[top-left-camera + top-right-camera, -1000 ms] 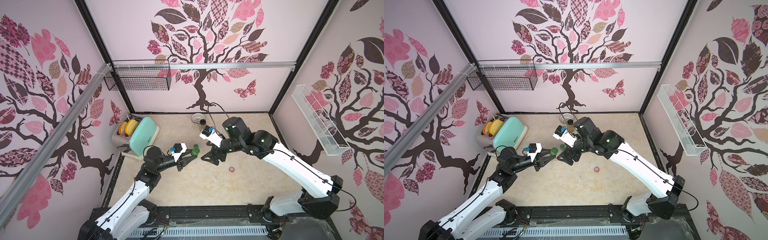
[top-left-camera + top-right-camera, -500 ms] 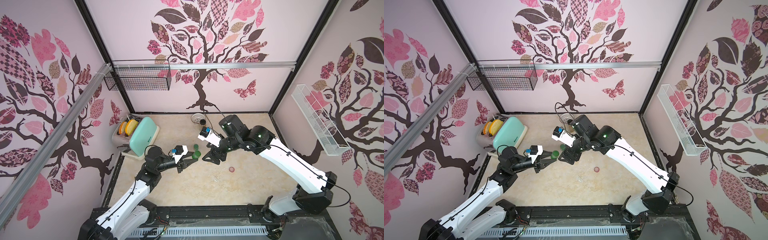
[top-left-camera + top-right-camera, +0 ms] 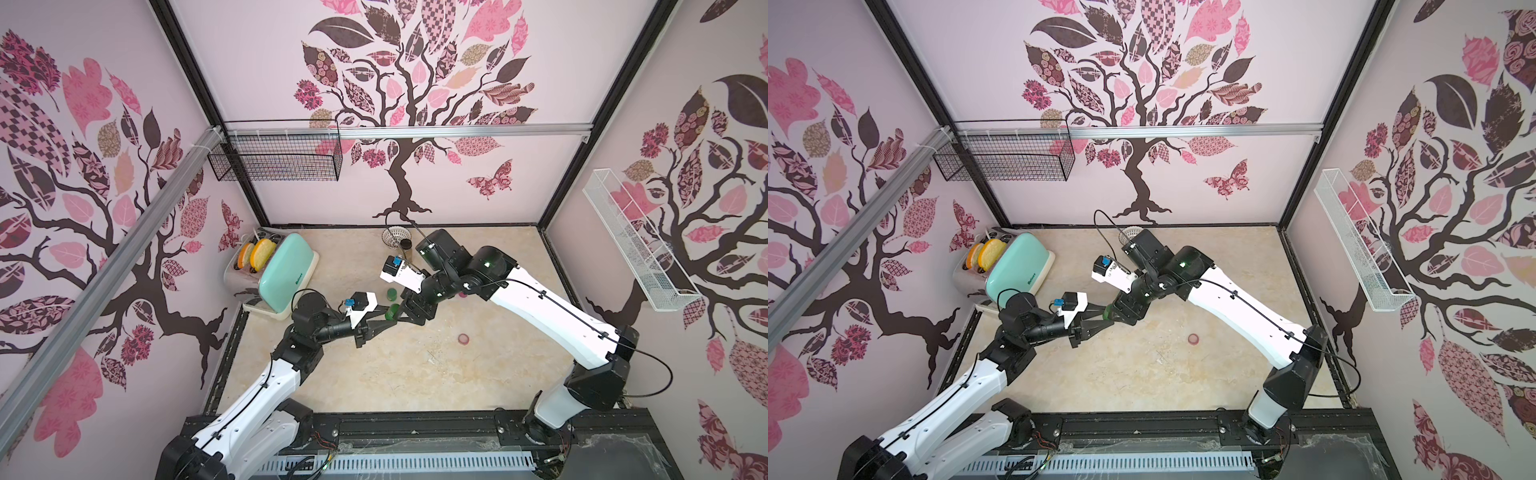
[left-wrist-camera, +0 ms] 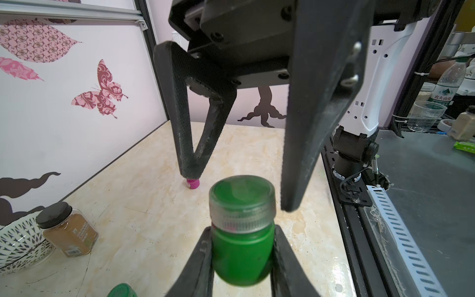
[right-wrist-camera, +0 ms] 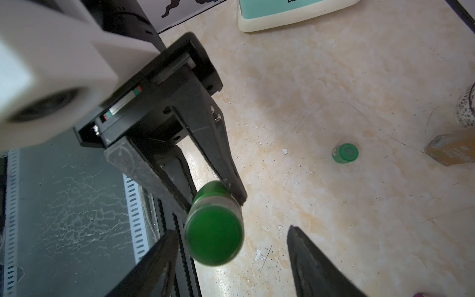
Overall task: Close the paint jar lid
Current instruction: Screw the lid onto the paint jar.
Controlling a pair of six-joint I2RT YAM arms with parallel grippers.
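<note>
Jar [image 4: 241, 257] of green paint hangs in the air above the middle of the counter [image 3: 374, 374], a little toward its left edge. The left gripper [image 4: 243, 246] is clamped tight on its body, which leaves the lid [image 4: 241, 203] free and should keep the jar from turning. The right gripper [image 5: 231, 231] faces it, jaws partly open around the lid with a gap on one side, so it holds nothing. It looks placed to clamp the lid and twist it down.
</note>
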